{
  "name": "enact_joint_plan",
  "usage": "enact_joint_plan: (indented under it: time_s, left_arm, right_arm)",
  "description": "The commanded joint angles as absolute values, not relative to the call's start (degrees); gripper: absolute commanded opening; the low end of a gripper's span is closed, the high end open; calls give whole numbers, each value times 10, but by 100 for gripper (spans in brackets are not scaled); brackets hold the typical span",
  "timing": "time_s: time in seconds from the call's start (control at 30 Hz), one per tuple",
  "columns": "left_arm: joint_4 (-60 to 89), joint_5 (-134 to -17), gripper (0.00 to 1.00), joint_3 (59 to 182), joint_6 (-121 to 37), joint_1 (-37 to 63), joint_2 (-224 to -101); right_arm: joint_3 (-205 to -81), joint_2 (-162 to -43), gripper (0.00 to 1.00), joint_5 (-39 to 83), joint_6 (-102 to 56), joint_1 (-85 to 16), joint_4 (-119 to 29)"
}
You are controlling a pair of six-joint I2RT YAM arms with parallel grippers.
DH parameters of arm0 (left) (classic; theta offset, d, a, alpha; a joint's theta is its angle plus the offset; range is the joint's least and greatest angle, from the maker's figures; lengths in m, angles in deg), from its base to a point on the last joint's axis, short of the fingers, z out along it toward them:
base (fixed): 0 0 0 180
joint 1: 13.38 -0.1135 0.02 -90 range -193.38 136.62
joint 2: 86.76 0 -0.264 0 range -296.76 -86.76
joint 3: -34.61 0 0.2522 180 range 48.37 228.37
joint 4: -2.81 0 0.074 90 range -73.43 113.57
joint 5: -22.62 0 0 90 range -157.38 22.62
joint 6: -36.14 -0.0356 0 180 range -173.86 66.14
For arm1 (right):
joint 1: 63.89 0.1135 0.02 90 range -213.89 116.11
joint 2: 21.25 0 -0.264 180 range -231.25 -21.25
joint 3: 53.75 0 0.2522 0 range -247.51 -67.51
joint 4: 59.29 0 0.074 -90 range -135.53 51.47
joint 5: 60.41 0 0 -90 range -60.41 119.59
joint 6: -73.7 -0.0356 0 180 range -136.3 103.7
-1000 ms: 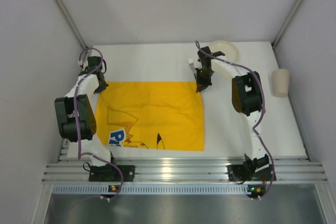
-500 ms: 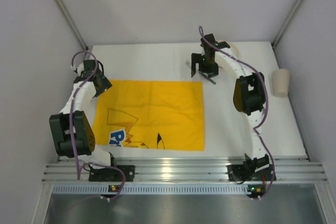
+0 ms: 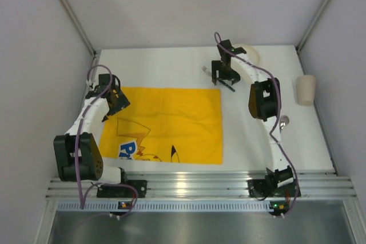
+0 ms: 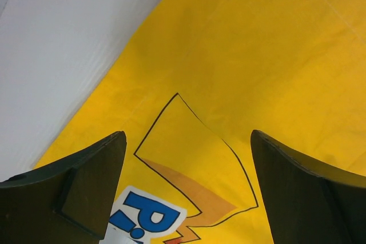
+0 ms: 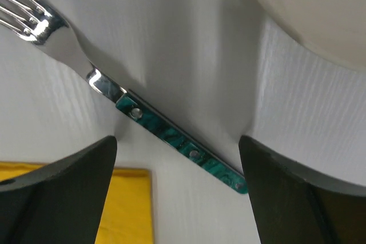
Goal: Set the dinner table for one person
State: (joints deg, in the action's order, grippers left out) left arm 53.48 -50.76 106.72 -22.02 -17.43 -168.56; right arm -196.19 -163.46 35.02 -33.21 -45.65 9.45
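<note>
Moved nearer since half a second ago, the left gripper (image 4: pixel 187 138) is now seen over the left part of the yellow mat (image 3: pixel 171 121), off the far left corner where it was held before. Its jaws are spread wide, with nothing between them but the printed cloth below, and no contact with the mat can be made out. The right gripper (image 5: pixel 176 141) is found almost where it was, just beyond the mat's far right corner. It is also opened wide, and the fork (image 5: pixel 166 127) is seen lying flat on the white bench (image 3: pixel 171 64) between the two fingers, its green handle slanted toward the right finger and its tines pointed away to the left. Whether the fork is touched by either finger cannot be told. A cream bowl (image 3: pixel 250 55) is set just beside the right gripper at the far edge, and a pale cup (image 3: pixel 305 90) is laid well apart at the right side. The bench is spread under all of these, with its ribbed rail (image 3: pixel 194 187) along the near edge, where both arms are bolted.
</note>
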Motion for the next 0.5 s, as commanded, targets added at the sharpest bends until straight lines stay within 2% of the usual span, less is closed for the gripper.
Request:
enact_joint_plan:
  time_s: [0.0, 0.03, 0.13, 0.17, 0.23, 0.27, 0.33, 0.47]
  left_arm:
    - [546, -516, 95, 1060, -217, -165, -1646]
    - [546, -516, 95, 1058, -217, -165, -1642]
    - [546, -516, 95, 1046, -219, -164, -1626]
    - [546, -518, 95, 1040, -217, -164, -1624]
    - [545, -521, 94, 1033, -215, -163, -1618]
    - [544, -524, 94, 1031, -214, -163, -1617]
    - [541, -535, 94, 1030, -212, -160, -1614]
    - [496, -594, 94, 1032, -216, -144, -1612]
  right_arm:
    - [-1986, -1657, 87, 377, -326, -460, 106]
    - [-1985, -1661, 84, 379, -326, -459, 108]
    - [-1976, -1662, 52, 392, -327, -453, 111]
    - [-1965, -1660, 35, 400, -327, -452, 112]
    - [-1947, -1653, 22, 409, -327, -449, 112]
    - [-1927, -1650, 11, 418, -327, -447, 107]
    - [-1914, -1638, 2, 424, -333, -450, 105]
    - [-1941, -1604, 0, 424, -336, -452, 106]
